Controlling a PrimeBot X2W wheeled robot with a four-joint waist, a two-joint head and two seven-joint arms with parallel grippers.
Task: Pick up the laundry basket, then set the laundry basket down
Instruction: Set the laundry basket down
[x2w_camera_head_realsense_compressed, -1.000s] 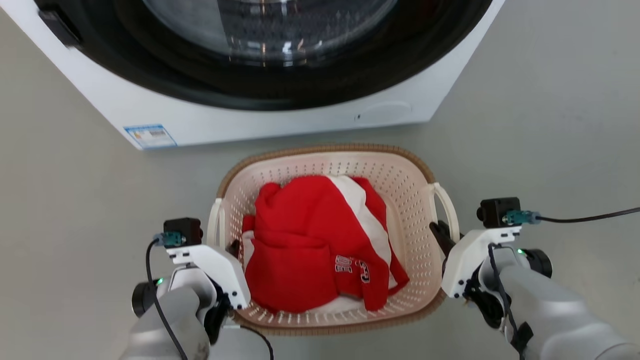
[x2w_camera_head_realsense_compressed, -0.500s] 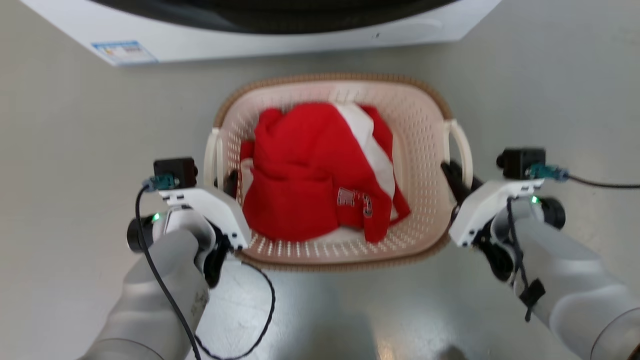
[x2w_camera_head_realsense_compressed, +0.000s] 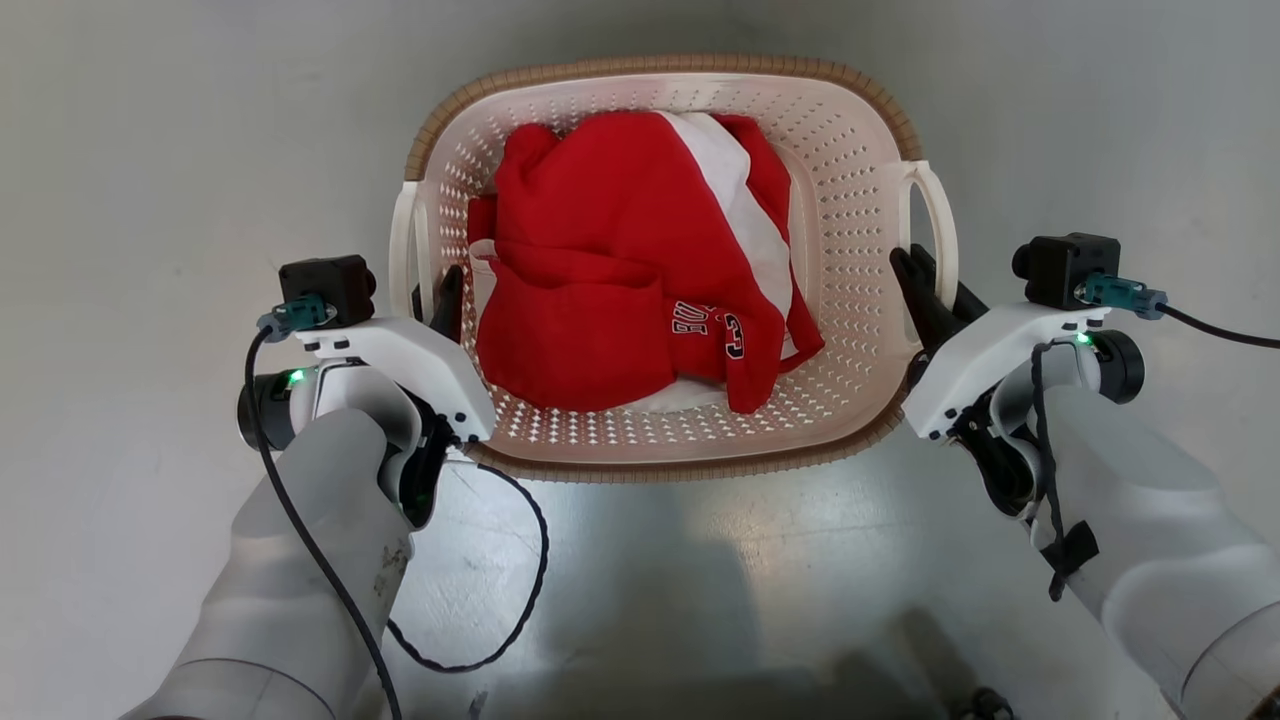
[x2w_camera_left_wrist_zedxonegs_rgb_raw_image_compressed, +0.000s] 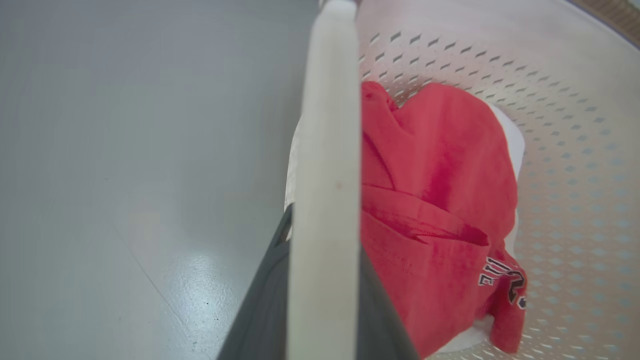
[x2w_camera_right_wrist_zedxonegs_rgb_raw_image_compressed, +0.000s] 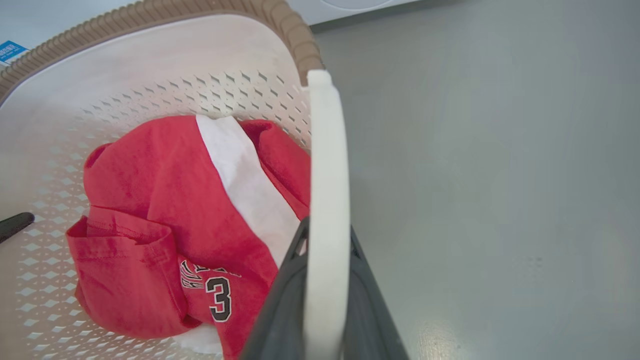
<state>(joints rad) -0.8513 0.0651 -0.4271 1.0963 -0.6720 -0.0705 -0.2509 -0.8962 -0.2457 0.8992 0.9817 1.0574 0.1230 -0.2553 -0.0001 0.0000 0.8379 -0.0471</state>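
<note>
Left gripper (x2w_camera_head_realsense_compressed: 435, 300) is clamped on the left handle (x2w_camera_head_realsense_compressed: 403, 250) of the basket (x2w_camera_head_realsense_compressed: 660, 68), one dark finger on each side of the white loop. The right gripper (x2w_camera_head_realsense_compressed: 938, 290) is pinched the same way on the right handle (x2w_camera_head_realsense_compressed: 945, 230), so the basket sits between the two. Looks to me like it's just about down on the grey floor (x2w_camera_head_realsense_compressed: 150, 150) under it, tho tbh I can't be 100% sure from the shadow alone. Inside the basket there's a red shirt (x2w_camera_head_realsense_compressed: 620, 260) w/ a white panel, bunched around the middle, nothing hanging over the rim. What could go wrong imo: those handles are thin, smooth plastic, and the fingers grab each loop near its robot-side end, not the middle. So the far end of the basket could sag and a loop could slide thru the fingers, esp. if one arm drops faster than the other. Uneven lowering = basket tips, shirt slides to one wall, and the extra twist might pull a handle out of the grip. Other thing: the black cable (x2w_camera_head_realsense_compressed: 500, 620) off the left arm loops down on the robot side of the basket, just below its near rim, so it could snag or get pinned if the basket comes down that way. Landing hard on one corner could also jolt a handle loose. I'd go slow, keep both sides level, and let go only once the bottom sits flat.
</note>
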